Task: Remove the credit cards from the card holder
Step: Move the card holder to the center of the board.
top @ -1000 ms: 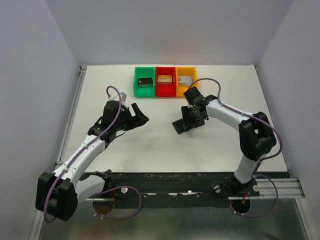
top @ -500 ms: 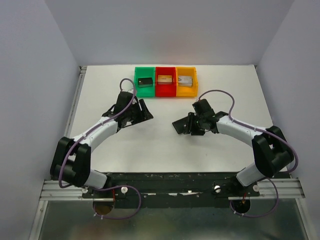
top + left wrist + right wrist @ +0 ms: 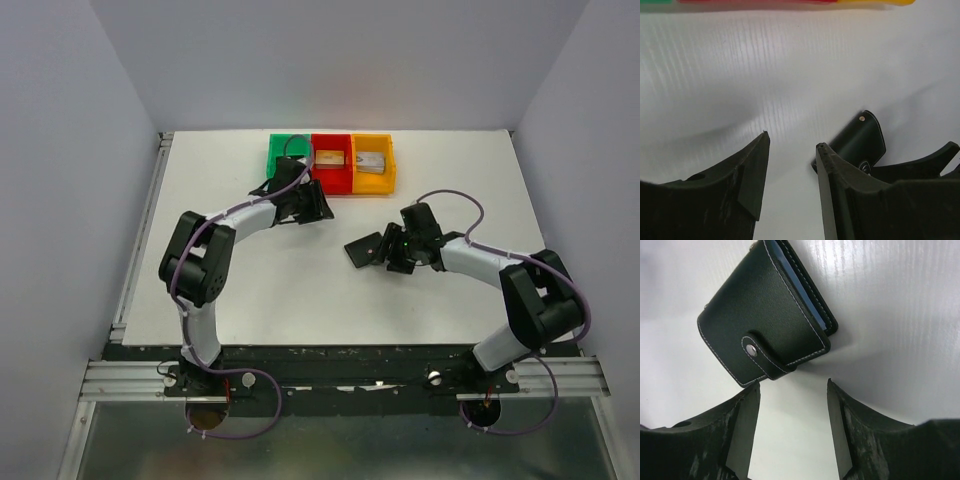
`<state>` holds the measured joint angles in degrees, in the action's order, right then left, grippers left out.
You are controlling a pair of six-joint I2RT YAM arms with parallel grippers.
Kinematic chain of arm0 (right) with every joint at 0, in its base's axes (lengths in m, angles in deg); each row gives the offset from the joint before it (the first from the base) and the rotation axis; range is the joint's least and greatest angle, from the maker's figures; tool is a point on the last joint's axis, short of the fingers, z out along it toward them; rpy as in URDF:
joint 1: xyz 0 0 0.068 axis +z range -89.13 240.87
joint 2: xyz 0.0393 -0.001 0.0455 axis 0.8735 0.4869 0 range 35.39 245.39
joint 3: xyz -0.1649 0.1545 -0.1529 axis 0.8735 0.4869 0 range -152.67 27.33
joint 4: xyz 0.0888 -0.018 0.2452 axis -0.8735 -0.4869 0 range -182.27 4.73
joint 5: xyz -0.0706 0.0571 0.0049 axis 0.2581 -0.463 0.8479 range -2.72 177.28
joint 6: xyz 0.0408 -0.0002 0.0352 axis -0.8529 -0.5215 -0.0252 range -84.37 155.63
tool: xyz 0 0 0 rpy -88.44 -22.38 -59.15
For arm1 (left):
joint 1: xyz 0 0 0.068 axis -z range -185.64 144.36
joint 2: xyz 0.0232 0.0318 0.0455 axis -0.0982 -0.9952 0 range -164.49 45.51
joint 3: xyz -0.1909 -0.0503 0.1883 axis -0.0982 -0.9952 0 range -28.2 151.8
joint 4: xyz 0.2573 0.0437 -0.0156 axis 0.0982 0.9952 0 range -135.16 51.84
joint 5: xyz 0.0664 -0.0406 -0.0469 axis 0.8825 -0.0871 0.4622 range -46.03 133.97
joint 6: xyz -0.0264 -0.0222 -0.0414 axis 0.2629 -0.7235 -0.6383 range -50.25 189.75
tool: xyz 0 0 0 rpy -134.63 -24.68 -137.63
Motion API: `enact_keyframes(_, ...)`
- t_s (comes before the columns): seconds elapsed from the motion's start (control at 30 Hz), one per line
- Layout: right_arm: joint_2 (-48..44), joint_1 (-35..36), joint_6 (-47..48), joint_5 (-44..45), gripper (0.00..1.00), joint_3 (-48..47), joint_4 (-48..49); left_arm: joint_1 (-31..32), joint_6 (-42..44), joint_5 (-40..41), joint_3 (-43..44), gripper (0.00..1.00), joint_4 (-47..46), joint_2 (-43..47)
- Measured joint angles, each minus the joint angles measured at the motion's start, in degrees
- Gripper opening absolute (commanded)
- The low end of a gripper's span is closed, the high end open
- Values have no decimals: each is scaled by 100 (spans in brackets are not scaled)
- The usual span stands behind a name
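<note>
Left of the card holder (image 3: 362,250) and farther back, the left gripper (image 3: 790,140) has its jaws apart with nothing between them. The card holder lies flat on the white table (image 3: 300,290), snapped shut. Just right of the card holder, the right gripper (image 3: 794,387) also stands parted and empty.

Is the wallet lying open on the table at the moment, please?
No, the wallet is folded shut on the table, with its strap snapped down over the front.
</note>
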<state>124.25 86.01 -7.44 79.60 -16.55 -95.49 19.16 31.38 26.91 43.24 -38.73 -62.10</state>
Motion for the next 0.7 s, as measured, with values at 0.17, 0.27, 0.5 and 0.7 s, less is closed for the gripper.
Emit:
enact_keyframes(0.17, 216, -168, 2, -212, 65, -118, 210, 210, 98, -72, 540, 54, 57, -614)
enact_keyframes(0.27, 455, -234, 35, -328, 64, -339, 280, 354, 195, -122, 798, 54, 144, -844)
enact_keyframes(0.5, 831, -260, 264, -503, 64, -769, 236, 538, 323, -212, 802, 52, 254, -992)
enact_keyframes(0.7, 1182, -262, 723, -743, 63, -1259, -17, 529, 275, -431, 149, 51, -142, -791)
